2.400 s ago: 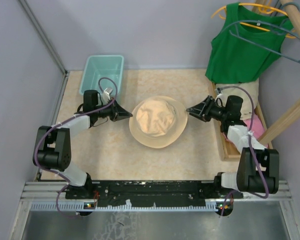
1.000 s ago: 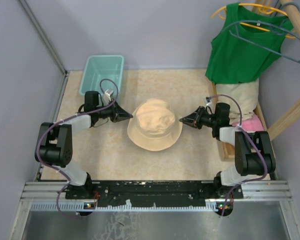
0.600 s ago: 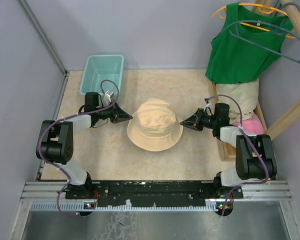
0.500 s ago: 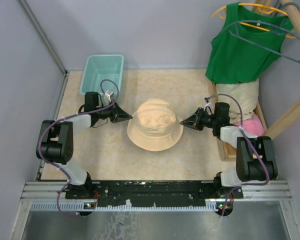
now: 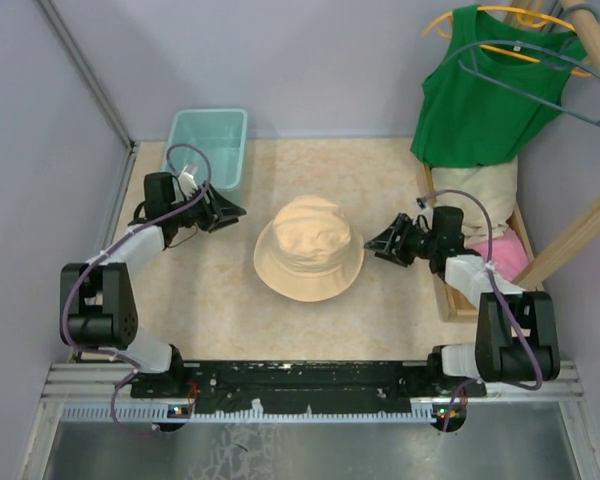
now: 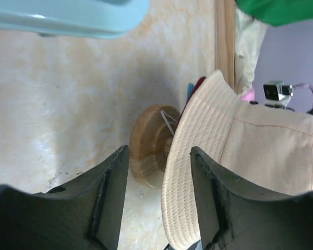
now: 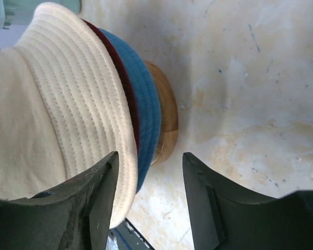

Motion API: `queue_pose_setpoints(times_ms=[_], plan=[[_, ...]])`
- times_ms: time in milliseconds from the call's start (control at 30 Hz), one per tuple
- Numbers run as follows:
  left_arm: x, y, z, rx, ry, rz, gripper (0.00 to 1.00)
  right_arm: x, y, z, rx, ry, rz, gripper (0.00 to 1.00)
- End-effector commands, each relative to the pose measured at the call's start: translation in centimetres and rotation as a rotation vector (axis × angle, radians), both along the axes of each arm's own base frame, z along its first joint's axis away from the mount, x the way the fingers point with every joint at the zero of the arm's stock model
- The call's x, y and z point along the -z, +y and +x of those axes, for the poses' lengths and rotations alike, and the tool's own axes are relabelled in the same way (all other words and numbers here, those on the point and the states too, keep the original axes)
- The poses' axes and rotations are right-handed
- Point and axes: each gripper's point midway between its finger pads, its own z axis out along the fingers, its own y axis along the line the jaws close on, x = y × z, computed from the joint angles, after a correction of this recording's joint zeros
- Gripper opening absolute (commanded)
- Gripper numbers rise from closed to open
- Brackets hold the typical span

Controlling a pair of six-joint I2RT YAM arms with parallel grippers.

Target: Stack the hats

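- Beige fabric is topping the pile: the beige hat (image 5: 310,248) is sitting crown up at the middle of the table (image 5: 220,310).
- Under it, the brim of the dark red hat (image 7: 126,78) is peeking out as a thin edge, and the blue hat (image 7: 146,99) is lying below that one.
- The three hats are resting on a round wooden stand (image 7: 167,120), which is showing under the brims in both wrist views.
- The pink cloth (image 5: 510,255) is lying apart from the pile, in the wooden tray (image 5: 442,290) at the right edge of the table, close by the right arm.
- The left gripper (image 5: 238,212) is hovering near the left side of the pile, clear of the brim, with the teal basket (image 5: 205,145) just behind it. Its fingers are standing apart and gripping nothing.
- The right gripper (image 5: 370,245) is pointing at the right brim from just beside it. Its fingers are also standing apart, with nothing caught between them.
- A green tank top (image 5: 480,90) is hanging on a hanger above the tray.
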Motion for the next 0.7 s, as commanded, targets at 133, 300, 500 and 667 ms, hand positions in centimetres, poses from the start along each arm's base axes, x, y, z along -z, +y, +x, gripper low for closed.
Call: queue_pose_setpoints(times_ms=[133, 300, 500, 667], plan=[[-4.4, 4.0, 1.7, -0.155, -0.105, 0.103, 0.6, 2.9, -1.1, -4.0, 0.011, 0.093, -0.076, 0.28], [-8.2, 4.0, 2.4, -0.165, -0.166, 0.096, 0.6, 5.6, 1.3, -8.1, -0.047, 0.168, -0.051, 0.0], [-11.9, 4.4, 2.8, -0.178, -0.22, 0.118, 0.62, 7.0, 4.6, -9.7, -0.065, 0.183, 0.048, 0.0], [-13.6, 3.9, 2.8, -0.167, -0.244, 0.077, 0.63, 7.6, 8.5, -9.0, -0.136, 0.201, 0.108, 0.0]])
